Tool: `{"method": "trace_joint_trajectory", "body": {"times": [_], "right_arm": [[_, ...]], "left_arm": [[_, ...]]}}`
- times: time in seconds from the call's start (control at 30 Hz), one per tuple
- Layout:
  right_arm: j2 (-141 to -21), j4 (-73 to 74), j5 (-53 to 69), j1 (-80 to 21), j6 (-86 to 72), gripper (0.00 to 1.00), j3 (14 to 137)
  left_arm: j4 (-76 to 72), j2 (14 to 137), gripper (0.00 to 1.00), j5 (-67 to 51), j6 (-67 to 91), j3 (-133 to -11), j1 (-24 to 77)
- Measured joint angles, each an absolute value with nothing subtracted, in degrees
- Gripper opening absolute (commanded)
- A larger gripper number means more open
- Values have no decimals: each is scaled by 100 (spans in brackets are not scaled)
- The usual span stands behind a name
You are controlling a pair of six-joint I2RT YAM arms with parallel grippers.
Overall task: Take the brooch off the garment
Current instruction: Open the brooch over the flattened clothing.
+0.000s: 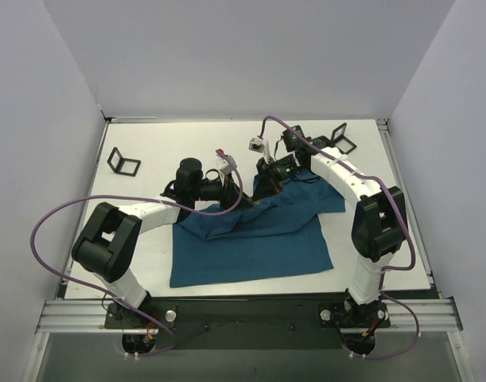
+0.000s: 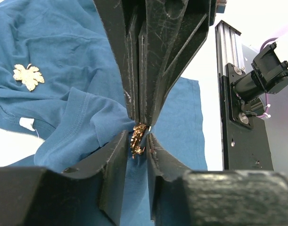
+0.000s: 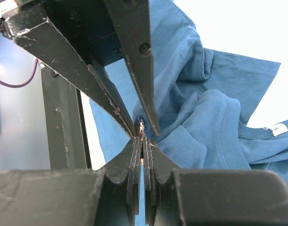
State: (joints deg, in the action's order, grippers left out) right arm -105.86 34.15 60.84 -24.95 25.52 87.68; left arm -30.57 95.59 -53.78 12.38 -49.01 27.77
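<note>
The garment (image 1: 258, 231) is a dark teal T-shirt, flat at the front and bunched at the back. Both grippers meet over its bunched back edge. In the left wrist view the gold-orange brooch (image 2: 138, 138) sits between my left gripper's (image 2: 139, 137) fingertips, which are opening around it. My right gripper (image 2: 141, 117) comes from above and is shut tight on the brooch's top, next to a fabric fold (image 2: 87, 117). In the right wrist view the brooch shows only as a gold glint (image 3: 143, 126) between my right gripper (image 3: 144, 147) and the left gripper (image 3: 144, 123). A gold leaf-shaped ornament (image 2: 28, 76) lies on the shirt.
Black square frames stand at the far left (image 1: 123, 162) and far right (image 1: 340, 139) of the white table (image 1: 139, 207). A small white connector block (image 1: 257, 144) hangs behind the grippers. The shirt's white neck label (image 3: 278, 129) shows at the collar.
</note>
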Motion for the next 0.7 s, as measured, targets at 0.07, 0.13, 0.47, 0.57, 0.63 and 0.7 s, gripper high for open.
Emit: {"method": "trace_joint_trajectory", "body": {"times": [0.07,0.13,0.47,0.57,0.63,0.7], "right_arm": [[-10586,3446,6084,-2499,2561,0,8770],[-10586,3485,6084,-2508,2563,0,8779],[-10586,3693,6193,-2530,2561,0,8829],[-10586,3765,6228,-2552,2561,0,8829],[-10586,3787,6241,-2561,2561,0,8829],[-10586,3800,6241,-2561,2561,0,8829]], "left_arm": [[-3052,9559,42,-5374,1234,-4901,2777],[-3044,9559,45,-5367,1223,-4901,2777],[-3623,9559,61,-5540,1575,-4886,2571],[-3966,9559,62,-5616,1754,-4860,2502],[-4088,9559,63,-5662,1815,-4853,2499],[-4176,9559,63,-5712,1881,-4845,2504]]}}
